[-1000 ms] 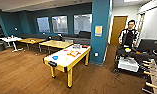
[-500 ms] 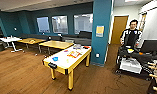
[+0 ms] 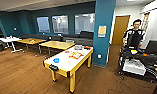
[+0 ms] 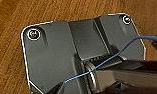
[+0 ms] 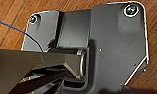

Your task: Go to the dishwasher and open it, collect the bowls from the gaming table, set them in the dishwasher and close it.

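The gaming table (image 3: 59, 72) stands in the middle of the room, a long glossy white top with red and orange graphics, a yellow rim and yellow legs. A small bright blue bowl (image 3: 56, 60) sits on its near end. A faint yellow bowl (image 3: 69, 62) seems to sit just right of the blue one. The dishwasher is out of view. In both wrist views my arms' dark plates (image 4: 56, 50) (image 5: 111, 45) hang over bare wooden floor, with nothing held in sight.
A teal pillar (image 3: 102, 32) rises right of the gaming table. A person (image 3: 134, 35) stands behind a dark equipment cart (image 3: 136, 62) at right. Yellow-topped tables (image 3: 57, 45), a white table (image 3: 9, 39) and dark sofas line the back. Wooden floor lies in front.
The whole head view has shifted only slightly. The person at right appears a little farther right than a second ago.
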Controlling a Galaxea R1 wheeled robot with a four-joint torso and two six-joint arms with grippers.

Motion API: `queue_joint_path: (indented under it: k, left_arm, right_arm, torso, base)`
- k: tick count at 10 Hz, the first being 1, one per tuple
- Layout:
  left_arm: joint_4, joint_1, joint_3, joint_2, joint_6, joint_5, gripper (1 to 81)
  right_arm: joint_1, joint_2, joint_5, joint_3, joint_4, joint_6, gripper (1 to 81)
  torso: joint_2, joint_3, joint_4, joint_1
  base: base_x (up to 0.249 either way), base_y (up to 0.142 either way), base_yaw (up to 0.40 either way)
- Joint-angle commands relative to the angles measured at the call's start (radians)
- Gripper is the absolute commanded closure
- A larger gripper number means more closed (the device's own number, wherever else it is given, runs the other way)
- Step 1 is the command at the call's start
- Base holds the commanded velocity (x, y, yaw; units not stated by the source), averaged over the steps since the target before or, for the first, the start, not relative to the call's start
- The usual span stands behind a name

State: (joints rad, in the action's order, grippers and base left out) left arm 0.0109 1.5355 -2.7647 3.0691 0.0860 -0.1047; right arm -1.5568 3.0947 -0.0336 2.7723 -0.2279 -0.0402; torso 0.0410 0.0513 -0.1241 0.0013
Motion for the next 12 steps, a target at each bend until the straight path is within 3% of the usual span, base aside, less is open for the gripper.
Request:
queue_joint_path:
  k: [1, 12]
  left_arm:
    - [0.004, -0.045, -0.001, -0.003, 0.008, 0.051, 1.0]
    - [0.004, -0.044, -0.001, -0.003, 0.008, 0.051, 1.0]
  right_arm:
    - [0.043, 0.003, 0.046, -0.002, 0.001, 0.003, 1.0]
    - [0.042, 0.003, 0.046, -0.004, 0.001, 0.003, 1.0]
  torso:
    - [0.000, 0.000, 0.000, 0.000]
    - [0.000, 0.000, 0.000, 0.000]
  base:
    - [0.174, 0.078, 0.000]
    - [0.180, 0.092, 0.000]
